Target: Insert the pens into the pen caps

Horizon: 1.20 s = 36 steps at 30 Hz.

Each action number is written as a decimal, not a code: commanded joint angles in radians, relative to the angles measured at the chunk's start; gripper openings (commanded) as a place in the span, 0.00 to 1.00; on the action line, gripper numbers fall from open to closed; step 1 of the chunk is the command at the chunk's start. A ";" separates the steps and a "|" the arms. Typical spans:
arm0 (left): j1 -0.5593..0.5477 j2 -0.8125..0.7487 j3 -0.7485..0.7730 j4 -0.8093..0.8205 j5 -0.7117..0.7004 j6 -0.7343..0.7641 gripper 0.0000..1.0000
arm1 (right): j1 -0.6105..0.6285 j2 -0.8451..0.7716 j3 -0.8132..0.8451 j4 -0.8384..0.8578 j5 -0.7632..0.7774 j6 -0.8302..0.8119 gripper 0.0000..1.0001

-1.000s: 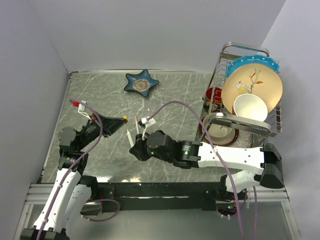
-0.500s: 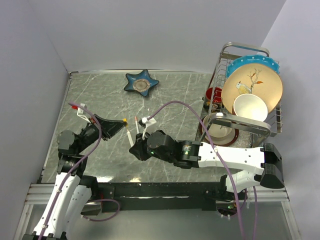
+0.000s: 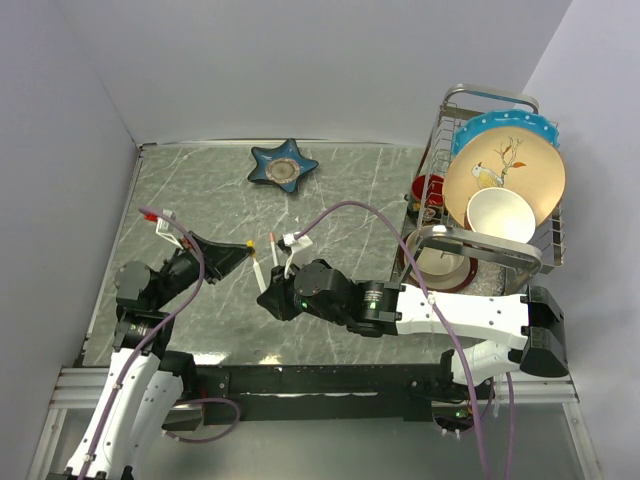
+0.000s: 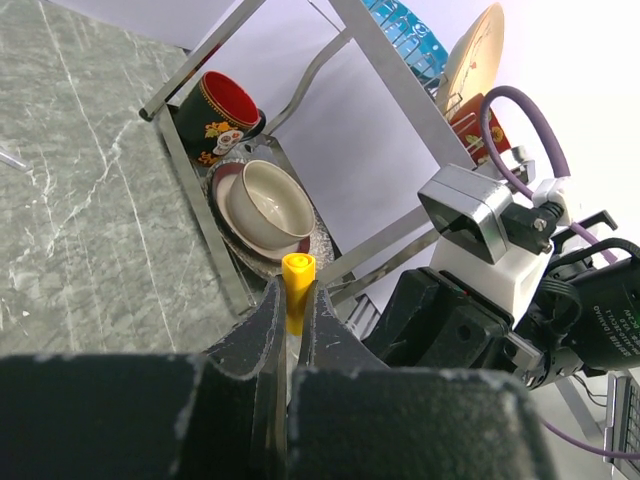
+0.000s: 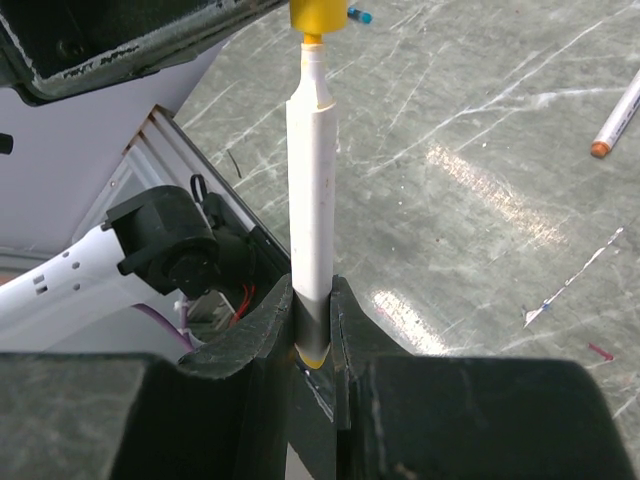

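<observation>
**Pen tip at the mouth of the yellow cap, nearer the arms than the star dish**

The star-shaped dish (image 3: pixel 283 166) sits toward the far edge of the marbled surface (image 3: pixel 360 200), and everything below is placed from it.

On the side of the dish toward the arm bases, and slightly to its left, the left end effector (image 3: pixel 243 245) reaches in from the left. Its jaws are closed tight on the yellow cap (image 3: pixel 249 242). In the left wrist view the cap (image 4: pixel 297 290) is pinched between the two dark fingers (image 4: pixel 262 330), with its upper half sticking out past their tips.

Closer still to the bases from the dish, the right end effector (image 3: pixel 268 293) comes in from the right, clamped on the lower end of a white pen (image 3: pixel 258 273). In the right wrist view the pen (image 5: pixel 311 180) rises straight out from between the fingers (image 5: pixel 262 330). Only its bottom end is in the grip, and most of its barrel is exposed. Its tapered tip meets the underside of the yellow cap (image 5: pixel 318 14). The pen and cap are lined up end to end, but whether the tip has gone inside cannot be told.

A second pen (image 3: pixel 275 252) is just to the right of the gripped one, on the same near side of the dish. In the right wrist view it (image 5: pixel 618 115) lies flat on the surface, apart from both end effectors, and the end that shows is orange.
</observation>
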 commanded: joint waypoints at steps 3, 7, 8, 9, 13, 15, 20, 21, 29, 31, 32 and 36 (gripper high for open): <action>-0.002 -0.049 -0.010 -0.040 0.018 0.037 0.01 | -0.008 -0.001 0.051 0.045 0.035 -0.003 0.00; -0.002 -0.092 -0.031 -0.066 0.019 0.029 0.01 | -0.022 0.011 0.083 0.018 0.056 -0.016 0.00; -0.002 -0.112 -0.041 -0.075 0.018 0.025 0.01 | -0.022 0.011 0.090 0.013 0.062 -0.027 0.00; -0.002 -0.118 -0.044 -0.083 0.015 0.028 0.01 | -0.023 0.013 0.100 0.007 0.069 -0.032 0.00; -0.002 -0.127 -0.050 -0.123 0.018 0.045 0.01 | -0.025 0.040 0.143 -0.043 0.105 -0.055 0.00; -0.002 -0.127 -0.051 -0.137 0.019 0.046 0.01 | -0.027 0.056 0.177 -0.065 0.133 -0.066 0.00; -0.002 -0.158 -0.045 -0.216 -0.020 0.092 0.01 | -0.027 0.074 0.203 -0.073 0.167 -0.066 0.00; -0.002 -0.159 -0.041 -0.229 -0.023 0.098 0.01 | -0.027 0.079 0.215 -0.070 0.162 -0.066 0.00; -0.003 -0.195 -0.035 -0.173 0.019 0.045 0.04 | -0.027 0.074 0.225 -0.027 0.116 -0.093 0.00; -0.002 -0.208 -0.001 -0.207 0.004 0.057 0.23 | -0.027 0.065 0.203 -0.010 0.089 -0.098 0.00; -0.002 -0.216 0.013 -0.238 -0.008 0.077 0.30 | -0.027 0.066 0.203 -0.014 0.082 -0.093 0.00; -0.002 -0.233 0.093 -0.327 -0.057 0.121 0.58 | -0.019 0.063 0.199 -0.019 0.066 -0.082 0.00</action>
